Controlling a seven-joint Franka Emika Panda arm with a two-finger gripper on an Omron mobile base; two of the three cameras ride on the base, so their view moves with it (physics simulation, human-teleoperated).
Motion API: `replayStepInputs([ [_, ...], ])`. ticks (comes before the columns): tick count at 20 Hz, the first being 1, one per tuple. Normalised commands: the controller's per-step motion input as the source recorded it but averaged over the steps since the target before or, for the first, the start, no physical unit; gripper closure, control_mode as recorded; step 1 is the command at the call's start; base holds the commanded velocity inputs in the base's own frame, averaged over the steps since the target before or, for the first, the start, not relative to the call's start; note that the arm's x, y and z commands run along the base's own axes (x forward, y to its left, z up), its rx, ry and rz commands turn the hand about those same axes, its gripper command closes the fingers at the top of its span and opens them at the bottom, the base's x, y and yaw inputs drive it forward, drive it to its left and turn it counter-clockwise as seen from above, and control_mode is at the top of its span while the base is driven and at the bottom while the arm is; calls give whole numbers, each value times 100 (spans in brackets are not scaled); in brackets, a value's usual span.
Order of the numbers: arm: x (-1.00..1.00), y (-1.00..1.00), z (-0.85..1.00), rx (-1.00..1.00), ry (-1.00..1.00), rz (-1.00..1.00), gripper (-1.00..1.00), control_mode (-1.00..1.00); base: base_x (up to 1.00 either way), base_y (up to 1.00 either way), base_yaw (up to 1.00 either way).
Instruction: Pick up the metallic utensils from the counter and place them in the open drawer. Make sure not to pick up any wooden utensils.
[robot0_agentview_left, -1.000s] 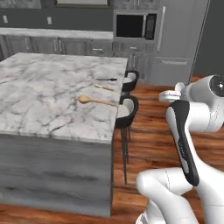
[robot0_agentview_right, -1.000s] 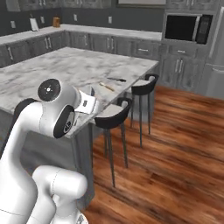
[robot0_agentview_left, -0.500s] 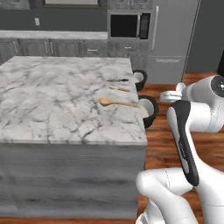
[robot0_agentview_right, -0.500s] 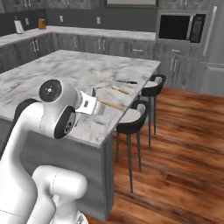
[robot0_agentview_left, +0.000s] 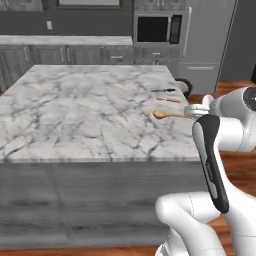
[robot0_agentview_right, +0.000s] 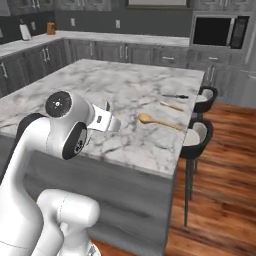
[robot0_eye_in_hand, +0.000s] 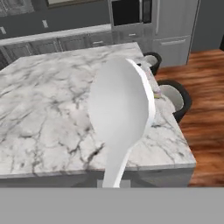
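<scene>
A pale silvery metal spoon (robot0_eye_in_hand: 120, 109) rises from the bottom of the hand view with its bowl over the counter, and my gripper (robot0_agentview_right: 108, 121) is shut on its handle. The hand hangs just off the near edge of the white marble counter (robot0_agentview_left: 80, 110). The black-handled knife (robot0_agentview_left: 163, 90) lies on the far right part of the slab. Nearer to me lie the small wooden spoon (robot0_agentview_left: 169, 99) and the large wooden spoon (robot0_agentview_left: 170, 115). From the right base view I see the knife (robot0_agentview_right: 175, 96) and the large wooden spoon (robot0_agentview_right: 157, 121) too. The open drawer is out of view.
Two black stools (robot0_agentview_right: 199, 136) (robot0_agentview_right: 206, 95) stand at the counter's right side over a wood floor (robot0_agentview_right: 225, 200). The island's grey panelled base (robot0_agentview_left: 75, 200) faces me. Grey cabinets, a microwave (robot0_agentview_left: 156, 29) and a fridge line the back wall.
The whole scene has shifted in both base views, so the base has driven along the island to the left. The arm keeps its pose and its grip.
</scene>
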Motion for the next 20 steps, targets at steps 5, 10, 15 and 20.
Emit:
replayStepInputs([
  [5, 0, 0, 0, 0, 0, 0, 100, 100, -2, 100, -12],
  [10, 0, 0, 0, 0, 0, 0, 100, 100, 0, 100, -13],
  [15, 0, 0, 0, 0, 0, 0, 100, 100, 0, 100, -13],
  [20, 0, 0, 0, 0, 0, 0, 100, 100, 0, 100, -14],
])
